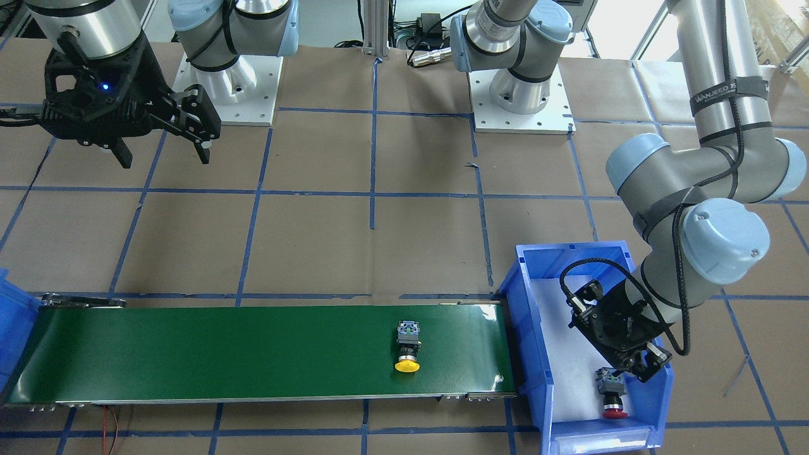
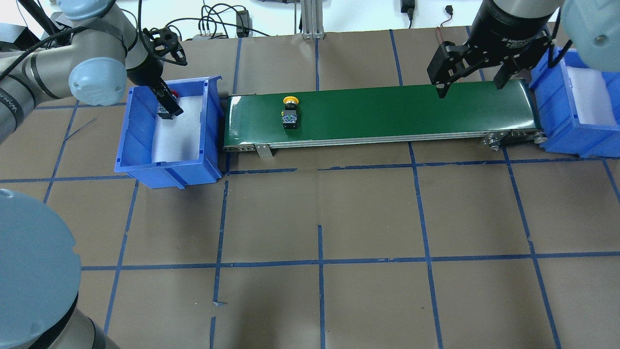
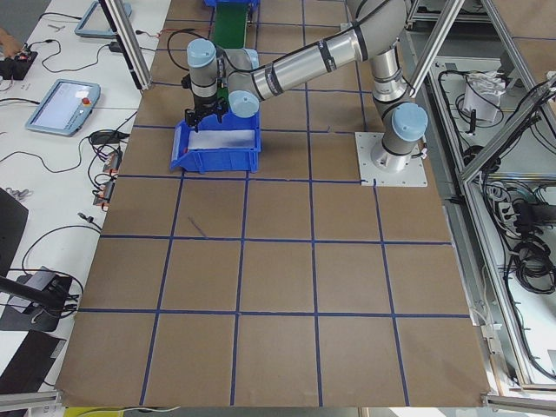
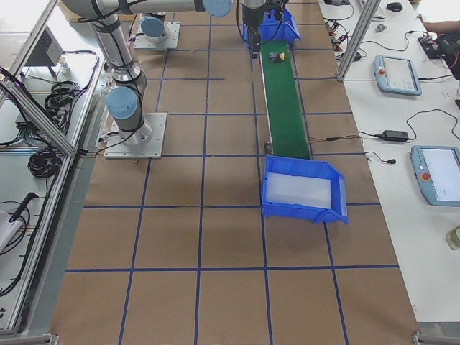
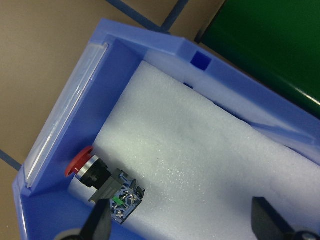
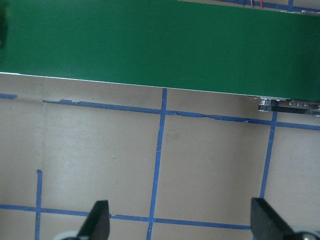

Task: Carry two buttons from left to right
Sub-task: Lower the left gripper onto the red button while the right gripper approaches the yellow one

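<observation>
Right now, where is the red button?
In the front-facing view the red button lies on its side in the blue bin at the right end of the green belt, just below the left gripper.

Button (image 1: 407, 351) on belt (image 1: 221, 354), another (image 1: 612, 393) in bin (image 1: 528, 316)

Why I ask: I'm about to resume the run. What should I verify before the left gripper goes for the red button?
1. Left gripper open: ok, fingers apart above the foam.
2. Red button centred between the fingers: not ok, it lies beside one finger.
3. Red button reachable: ok, on its side in the left bin, close to a wall.
4. Yellow button out of the way: ok, on the belt.
5. Right gripper open near the belt's right end: ok.
6. Belt moving: cannot tell.
</observation>
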`<state>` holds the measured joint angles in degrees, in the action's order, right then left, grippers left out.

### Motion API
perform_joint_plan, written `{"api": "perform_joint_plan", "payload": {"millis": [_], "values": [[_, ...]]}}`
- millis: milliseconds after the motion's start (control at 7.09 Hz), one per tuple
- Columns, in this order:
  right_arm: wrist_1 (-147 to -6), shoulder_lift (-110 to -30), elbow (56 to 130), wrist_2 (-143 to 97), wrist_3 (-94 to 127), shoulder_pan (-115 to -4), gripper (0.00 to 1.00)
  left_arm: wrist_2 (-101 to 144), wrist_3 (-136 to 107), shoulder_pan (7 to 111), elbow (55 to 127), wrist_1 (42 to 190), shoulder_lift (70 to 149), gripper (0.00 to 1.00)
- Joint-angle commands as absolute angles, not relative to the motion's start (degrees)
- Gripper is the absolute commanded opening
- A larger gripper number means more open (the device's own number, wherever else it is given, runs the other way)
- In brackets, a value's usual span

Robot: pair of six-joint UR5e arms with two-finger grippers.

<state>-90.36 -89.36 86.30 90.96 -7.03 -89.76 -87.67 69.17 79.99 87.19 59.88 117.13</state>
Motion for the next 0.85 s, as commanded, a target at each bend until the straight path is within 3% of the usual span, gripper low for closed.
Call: {"api": "perform_joint_plan", "payload": {"millis": [0,706], "values": [[-90.44,-89.21,86.31,91.23,-6.86,-90.7,1.0,-87.63,74.78,79.63,87.1,58.54,118.65,1.0],[-90.62,-89.21,86.48,91.23,-6.77,-90.7,1.0,-84.99,75.15,77.52,86.05,58.54,120.67,1.0]]}}
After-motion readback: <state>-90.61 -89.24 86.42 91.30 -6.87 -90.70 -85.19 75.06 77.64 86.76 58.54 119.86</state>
